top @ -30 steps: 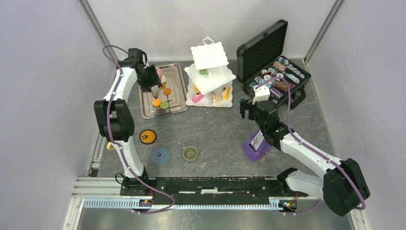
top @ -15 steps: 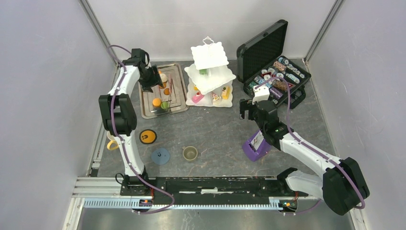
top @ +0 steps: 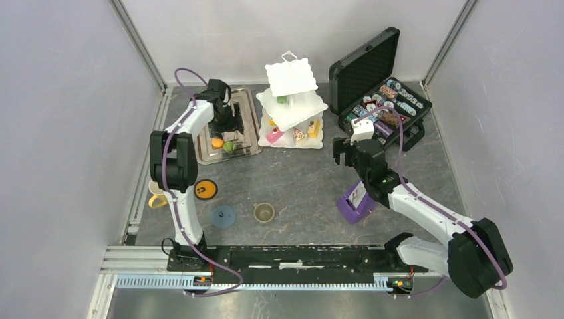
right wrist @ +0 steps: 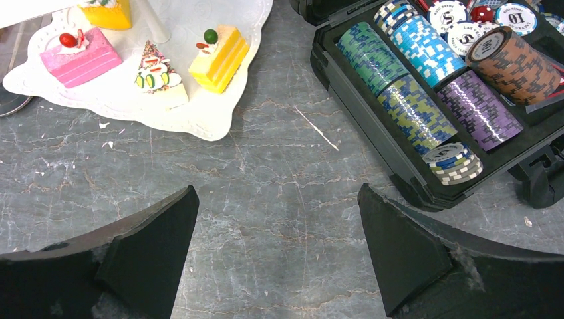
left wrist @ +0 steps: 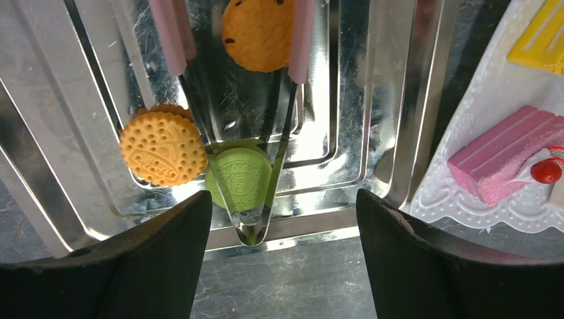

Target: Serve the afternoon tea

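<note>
The left gripper (left wrist: 282,199) is hanging over the metal tray (left wrist: 399,100), jaws spread wide and gripping nothing, while pink-tipped tongs (left wrist: 250,229) are lying below, straddling the green cookie (left wrist: 241,178). The right gripper (right wrist: 278,194) is hovering wide open beside the white stand (right wrist: 199,123)

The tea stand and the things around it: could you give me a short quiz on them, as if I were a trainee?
1. Which colour of cake slice sits on the bottom tier of the white stand: A pink, B blue, C black?
2. True or false: the green cookie lies on that stand.
3. What fills the black case?

Key
1. A, the pink slice.
2. False: it lies on the metal tray.
3. Poker chips.
</note>
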